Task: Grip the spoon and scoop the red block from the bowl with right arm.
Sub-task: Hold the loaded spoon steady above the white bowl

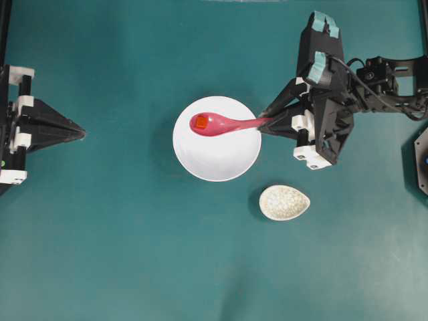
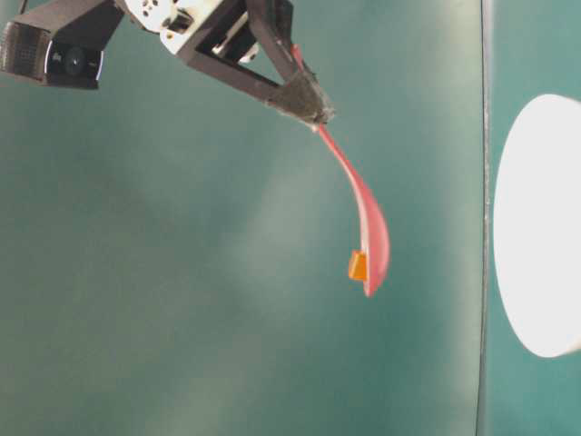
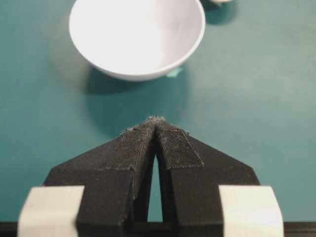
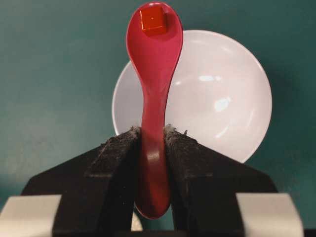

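Right of centre in the overhead view, my right gripper is pinched on the handle of the spoon, and the wrist view shows both fingers pressed flat against its sides with the handle end poking out behind them. So the grip's fine for now, but it's glossy plastic squeezed between two pads, and I reckon any wobble could let it pivot

Further out, the red block sits in the spoon's scoop, near the far tip. It looks loose in there, nothing holding it but the shallow curve. From the table-level view the spoon hangs clear of the table with the block resting on it, so a small tilt of my wrist would probably slide it off the edge

Below that is the bowl, white, and it looks empty now. If the block drops straight down it lands back in there, no big deal. If I drift sideways first it hits the green table and bounces who knows where

My left gripper is parked at the left edge, fingers together, holding nothing, well out of this
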Robot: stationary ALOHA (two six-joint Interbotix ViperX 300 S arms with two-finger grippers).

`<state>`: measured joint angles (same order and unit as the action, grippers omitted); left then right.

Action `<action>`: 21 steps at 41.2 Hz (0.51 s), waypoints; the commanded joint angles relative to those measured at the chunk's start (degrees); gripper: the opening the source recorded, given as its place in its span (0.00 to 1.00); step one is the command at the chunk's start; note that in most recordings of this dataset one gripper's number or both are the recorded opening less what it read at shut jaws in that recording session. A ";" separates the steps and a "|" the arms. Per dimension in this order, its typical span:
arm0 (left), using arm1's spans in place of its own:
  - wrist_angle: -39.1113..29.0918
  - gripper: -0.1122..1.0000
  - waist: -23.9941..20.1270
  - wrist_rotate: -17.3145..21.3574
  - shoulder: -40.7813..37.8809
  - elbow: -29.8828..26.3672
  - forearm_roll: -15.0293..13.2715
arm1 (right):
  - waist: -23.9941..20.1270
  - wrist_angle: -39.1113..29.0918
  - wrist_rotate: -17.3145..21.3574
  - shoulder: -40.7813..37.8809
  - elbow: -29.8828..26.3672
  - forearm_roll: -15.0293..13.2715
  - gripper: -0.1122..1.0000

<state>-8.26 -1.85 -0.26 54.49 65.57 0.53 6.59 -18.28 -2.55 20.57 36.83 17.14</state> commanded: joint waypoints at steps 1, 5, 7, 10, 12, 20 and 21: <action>0.35 0.10 -0.18 0.09 -0.26 -1.93 0.18 | -0.18 -0.26 -0.18 1.05 -2.02 0.18 0.31; 0.35 0.10 -0.09 0.09 -0.26 -1.85 0.18 | -0.18 -0.79 -0.35 1.05 -2.46 0.00 0.31; 0.35 0.10 -0.18 0.00 -0.26 -1.85 0.18 | -0.18 -0.97 -0.35 1.05 -2.64 0.00 0.31; 0.26 0.10 -0.09 0.09 -0.26 -1.85 0.18 | -0.18 -1.05 -0.35 1.14 -2.90 0.00 0.31; 0.26 0.10 -0.18 0.09 -0.26 -1.85 0.18 | -0.18 -1.14 -0.35 1.05 -2.99 0.00 0.31; 0.26 0.10 -0.09 0.09 -0.26 -1.93 0.18 | -0.18 -1.05 -0.44 1.32 -3.25 -0.09 0.31; 0.18 0.10 -0.09 0.09 -0.26 -1.85 0.18 | -0.18 -1.05 -0.53 1.49 -3.25 -0.09 0.31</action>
<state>-8.26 -1.85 -0.26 54.49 65.48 0.62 6.59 -19.60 -2.90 20.65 35.33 17.14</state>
